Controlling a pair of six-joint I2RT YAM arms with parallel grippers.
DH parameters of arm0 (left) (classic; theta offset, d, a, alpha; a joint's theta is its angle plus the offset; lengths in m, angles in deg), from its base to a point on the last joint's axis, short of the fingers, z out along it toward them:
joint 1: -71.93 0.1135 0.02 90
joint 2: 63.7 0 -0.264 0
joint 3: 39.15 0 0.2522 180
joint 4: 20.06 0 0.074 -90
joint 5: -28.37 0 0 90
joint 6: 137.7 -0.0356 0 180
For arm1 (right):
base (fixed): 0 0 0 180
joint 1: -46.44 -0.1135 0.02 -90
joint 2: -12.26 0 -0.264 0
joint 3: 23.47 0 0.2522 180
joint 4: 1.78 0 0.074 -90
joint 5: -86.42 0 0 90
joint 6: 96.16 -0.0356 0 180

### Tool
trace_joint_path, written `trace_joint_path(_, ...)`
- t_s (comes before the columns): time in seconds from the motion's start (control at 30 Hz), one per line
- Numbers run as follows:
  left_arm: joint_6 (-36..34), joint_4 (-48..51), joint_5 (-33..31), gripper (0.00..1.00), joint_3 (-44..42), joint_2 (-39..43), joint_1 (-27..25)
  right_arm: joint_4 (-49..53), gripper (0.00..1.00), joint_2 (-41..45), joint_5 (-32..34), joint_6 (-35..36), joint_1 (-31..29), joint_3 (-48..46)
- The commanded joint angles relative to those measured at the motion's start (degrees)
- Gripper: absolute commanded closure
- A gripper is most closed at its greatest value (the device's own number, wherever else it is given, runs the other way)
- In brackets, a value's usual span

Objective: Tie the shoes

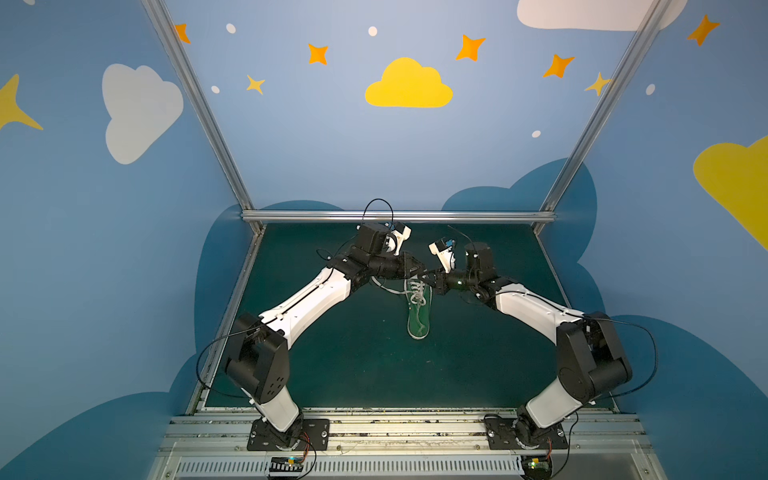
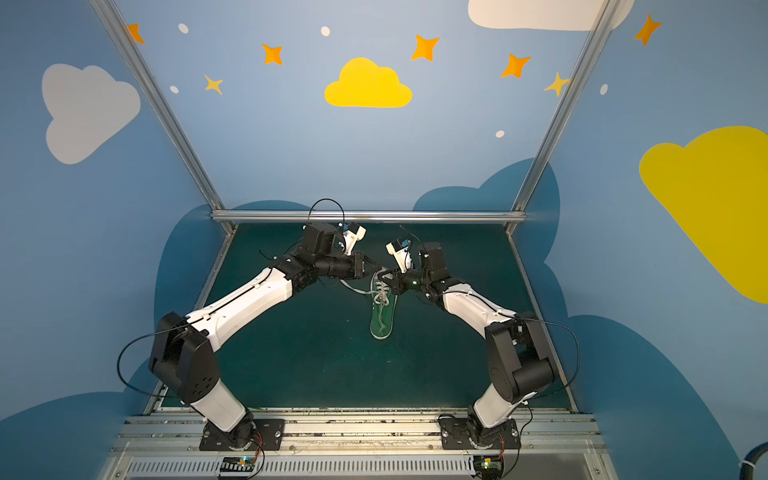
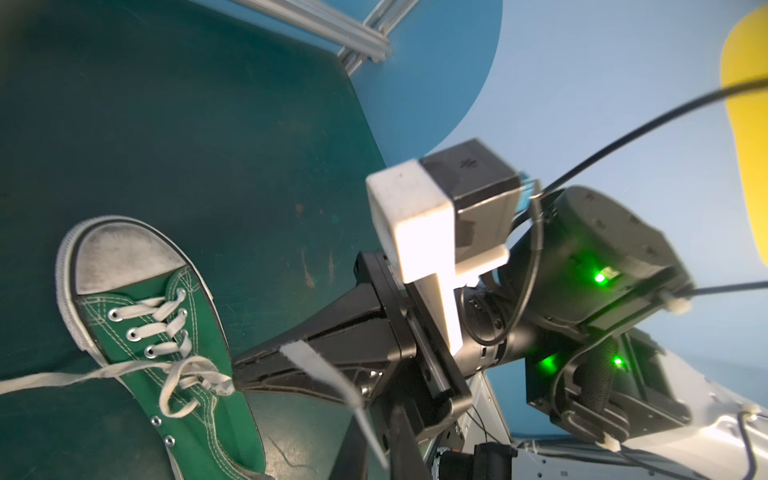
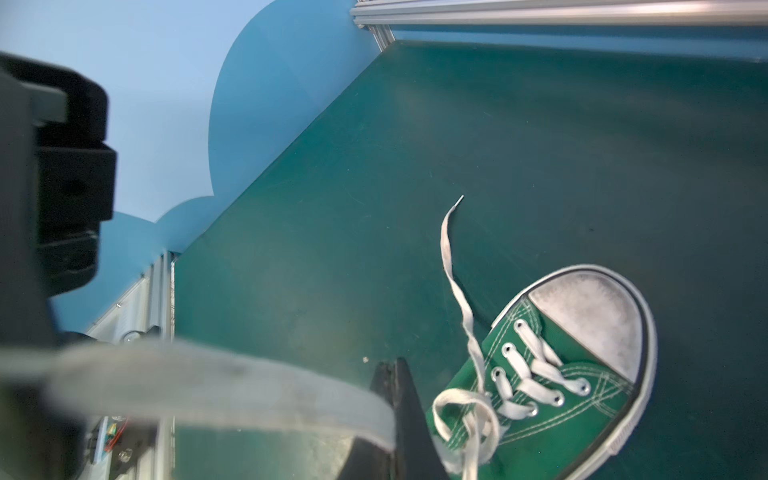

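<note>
Your shoe (image 1: 419, 316) has its far end hidden under left claw (image 1: 417, 269) and right claw (image 1: 429, 278) from above, left claw's gap cut off, can't tell, right claw clamped on a blurred lace (image 3: 320, 368), shoe in the middle of the mat (image 1: 353, 357), lying front-to-back, toe cap (image 3: 120, 253) toward the back wall (image 1: 374, 166)

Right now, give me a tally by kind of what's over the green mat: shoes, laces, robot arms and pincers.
Green sneaker: 1
White lace: 1
Robot arms: 2
Left pincer and right pincer: 2
Total: 6
</note>
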Motion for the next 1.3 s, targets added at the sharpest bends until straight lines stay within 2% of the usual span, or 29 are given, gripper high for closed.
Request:
trace_joint_path(0.0, -1.6, 0.8, 0.8, 0.80, -1.6, 1.8, 1.6, 1.9, 0.98, 1.7, 0.4, -0.5, -0.2, 0.7)
trace_joint_path(0.17, -8.0, 4.8, -0.7, 0.60, -3.5, 3.4, 4.8, 4.4, 1.00, 2.3, 1.6, -0.4, 0.0, 0.7)
trace_joint_path(0.3, -19.7, 11.3, -6.7, 0.50, -4.7, 3.9, 7.2, 4.7, 1.00, 2.2, 1.4, -1.1, 0.4, 0.4)
trace_joint_path(0.4, -29.4, 11.0, -9.8, 0.46, -7.6, 3.6, 8.1, 4.3, 1.00, 2.3, 1.2, -1.6, 0.5, 0.1)
trace_joint_path(0.53, -42.3, 9.0, -9.6, 0.42, -10.2, 1.3, 8.2, 4.7, 1.00, 2.2, 1.1, -2.0, 1.0, 0.0)
trace_joint_path(0.7, -53.9, 11.8, -5.4, 0.36, -6.4, -6.2, 8.1, 4.1, 1.00, 2.1, 0.7, -3.1, 1.9, -0.4)
trace_joint_path(0.9, -61.4, 17.3, -0.7, 0.35, 2.5, -16.8, 7.9, 3.3, 1.00, 2.0, -0.3, -4.8, 3.3, -0.4)
trace_joint_path(1.1, -68.2, 18.3, -3.0, 0.36, 7.2, -22.7, 7.4, 3.3, 1.00, 1.6, -2.1, -5.4, 5.0, 0.3)
trace_joint_path(1.27, -70.5, 22.1, -5.7, 0.37, 13.3, -27.4, 6.5, 3.7, 1.00, 0.9, -3.6, -5.8, 6.1, 1.6)
